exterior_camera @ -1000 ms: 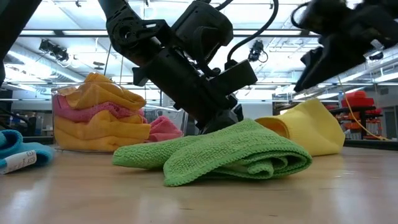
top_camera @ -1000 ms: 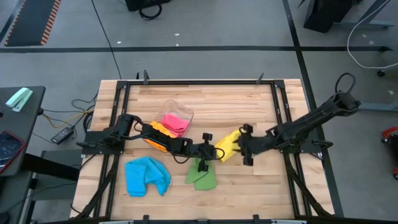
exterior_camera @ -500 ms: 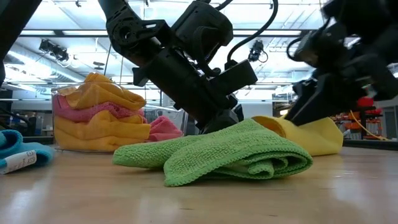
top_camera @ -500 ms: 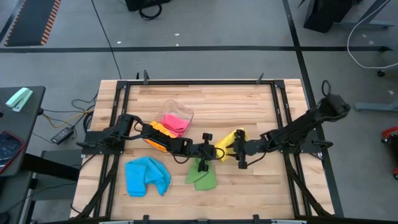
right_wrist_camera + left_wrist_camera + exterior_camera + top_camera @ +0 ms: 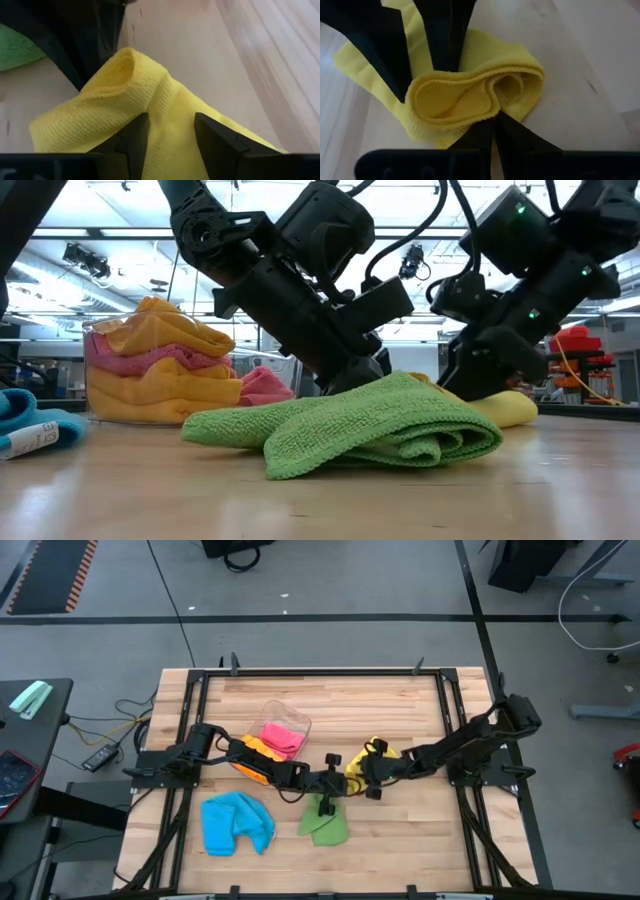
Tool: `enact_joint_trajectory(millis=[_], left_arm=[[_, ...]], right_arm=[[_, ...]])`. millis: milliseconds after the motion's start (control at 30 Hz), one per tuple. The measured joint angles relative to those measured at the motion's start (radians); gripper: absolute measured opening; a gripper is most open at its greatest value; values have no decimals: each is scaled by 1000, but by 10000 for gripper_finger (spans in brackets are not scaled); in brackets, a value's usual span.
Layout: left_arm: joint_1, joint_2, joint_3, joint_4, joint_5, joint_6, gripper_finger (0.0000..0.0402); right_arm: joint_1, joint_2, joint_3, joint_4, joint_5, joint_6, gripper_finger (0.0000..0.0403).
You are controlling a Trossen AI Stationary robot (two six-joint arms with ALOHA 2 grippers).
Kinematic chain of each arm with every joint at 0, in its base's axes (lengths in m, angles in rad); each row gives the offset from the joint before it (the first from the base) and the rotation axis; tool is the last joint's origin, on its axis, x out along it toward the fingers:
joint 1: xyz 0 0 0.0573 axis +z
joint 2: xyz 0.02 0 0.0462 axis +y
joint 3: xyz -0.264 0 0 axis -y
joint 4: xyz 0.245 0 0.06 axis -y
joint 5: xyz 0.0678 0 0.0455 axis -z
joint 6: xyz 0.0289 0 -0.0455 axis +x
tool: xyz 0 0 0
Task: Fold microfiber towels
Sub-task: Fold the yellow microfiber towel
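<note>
From overhead, I can only see a sliver of the yellow towel (image 5: 356, 766); both grippers crowd over the rest. At table height the green towel (image 5: 350, 425) and the right arm's wrist cover most of it, leaving a strip at the right. My left gripper (image 5: 492, 116) pinches a rolled edge, but its fingertips disappear under the fold. At the left edge of that level view the blue towel (image 5: 30, 423) is cut off. The clear tub (image 5: 160, 375) shows the pink towel (image 5: 262, 388) inside it.
</note>
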Motion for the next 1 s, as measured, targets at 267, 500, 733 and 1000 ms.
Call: enact_joint_trajectory(millis=[267, 500, 733, 1000], left_arm=[[-17, -73, -1, -127, -50, 1, 37], [-47, -103, -2, -65, -48, -7, 35], [-13, -97, 1, 95, -49, -86, 80], [22, -37, 0, 124, 83, -107, 201]], right_arm=[[-13, 4, 0, -16, 1, 13, 169], [-13, 4, 0, -18, 1, 24, 169], [-12, 4, 0, -16, 1, 54, 169], [-12, 4, 0, -16, 1, 53, 169]])
